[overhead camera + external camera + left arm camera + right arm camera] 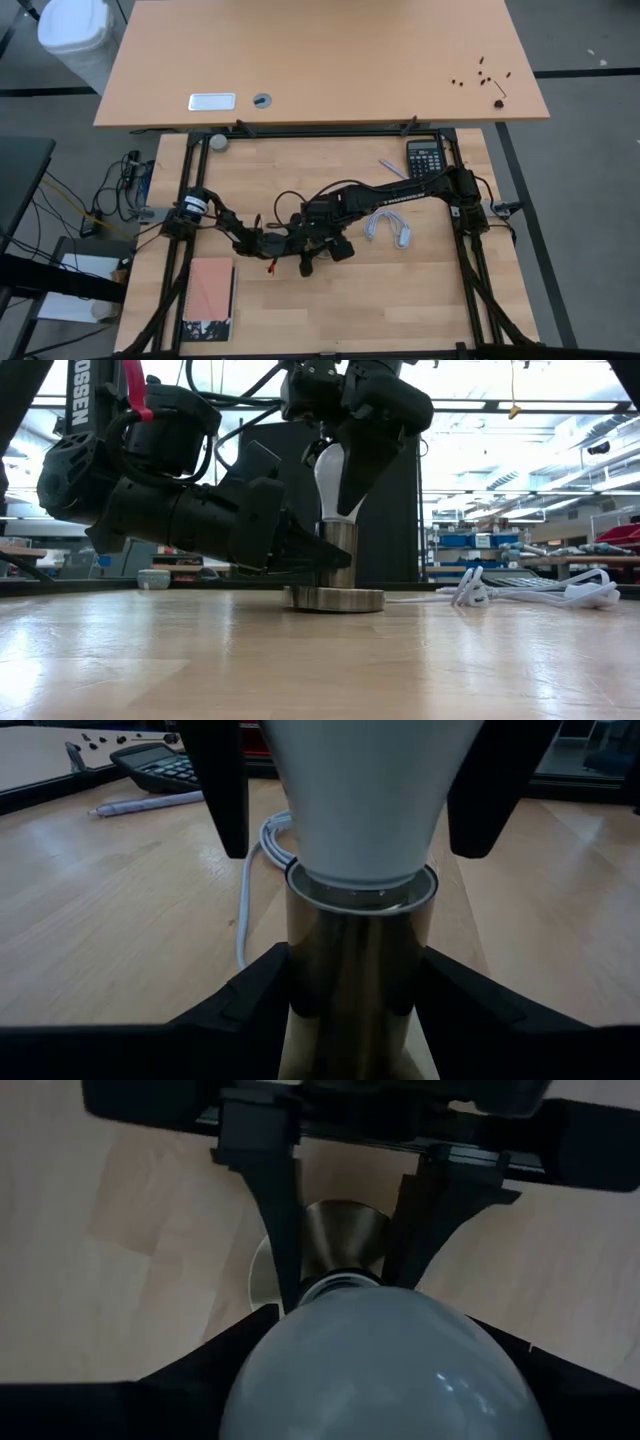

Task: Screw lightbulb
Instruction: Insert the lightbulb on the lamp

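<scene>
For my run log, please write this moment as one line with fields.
stage: screwing in | left gripper: shut on socket | right gripper: opening around lightbulb from above | lightbulb: upright, base in socket

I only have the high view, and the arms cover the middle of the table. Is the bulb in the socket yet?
Observer: Yes. In the low view the lightbulb stands upright with its neck inside the metal socket.
Operator: Who's holding what?
Observer: The left gripper clamps the socket's barrel; the right gripper is opening around the bulb from above.
Operator: Is the cord in the way?
Observer: No, the white cord lies beside the base.
</scene>
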`<action>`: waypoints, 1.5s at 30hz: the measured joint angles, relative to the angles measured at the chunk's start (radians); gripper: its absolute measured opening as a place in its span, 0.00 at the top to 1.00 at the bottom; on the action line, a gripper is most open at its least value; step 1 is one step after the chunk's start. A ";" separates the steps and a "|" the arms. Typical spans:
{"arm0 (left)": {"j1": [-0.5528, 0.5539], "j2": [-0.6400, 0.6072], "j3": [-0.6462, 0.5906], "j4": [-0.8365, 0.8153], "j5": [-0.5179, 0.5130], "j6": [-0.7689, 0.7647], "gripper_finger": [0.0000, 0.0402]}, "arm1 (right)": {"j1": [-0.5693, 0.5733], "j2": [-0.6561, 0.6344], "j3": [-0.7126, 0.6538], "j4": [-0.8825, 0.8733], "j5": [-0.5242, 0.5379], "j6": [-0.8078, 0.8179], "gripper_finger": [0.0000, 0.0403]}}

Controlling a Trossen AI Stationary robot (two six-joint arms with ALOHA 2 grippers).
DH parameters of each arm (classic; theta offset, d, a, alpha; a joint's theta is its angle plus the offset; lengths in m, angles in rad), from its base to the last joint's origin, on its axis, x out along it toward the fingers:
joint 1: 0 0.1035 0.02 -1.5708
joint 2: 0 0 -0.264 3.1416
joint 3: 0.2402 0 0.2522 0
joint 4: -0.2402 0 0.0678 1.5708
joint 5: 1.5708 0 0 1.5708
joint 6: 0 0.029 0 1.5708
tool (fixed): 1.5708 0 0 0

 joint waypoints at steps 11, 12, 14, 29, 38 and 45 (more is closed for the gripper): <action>0.001 0.000 0.000 0.003 -0.002 -0.001 0.52 | 0.001 0.000 0.000 0.001 0.020 0.203 0.34; 0.001 0.000 0.000 0.003 -0.002 -0.002 0.52 | 0.001 0.000 0.000 0.001 0.021 0.221 0.34; 0.001 0.000 0.000 0.003 -0.003 -0.005 0.52 | 0.001 0.000 0.000 0.001 0.021 0.253 0.33; 0.001 0.001 0.036 -0.027 -0.004 0.001 0.52 | 0.023 0.001 -0.001 0.016 0.030 0.493 0.33; 0.001 0.001 0.049 -0.045 -0.008 0.000 0.52 | 0.023 0.001 0.000 -0.019 0.029 0.617 0.34; 0.002 0.001 0.049 -0.047 -0.022 -0.026 0.52 | 0.023 0.001 0.000 -0.034 0.073 0.775 0.34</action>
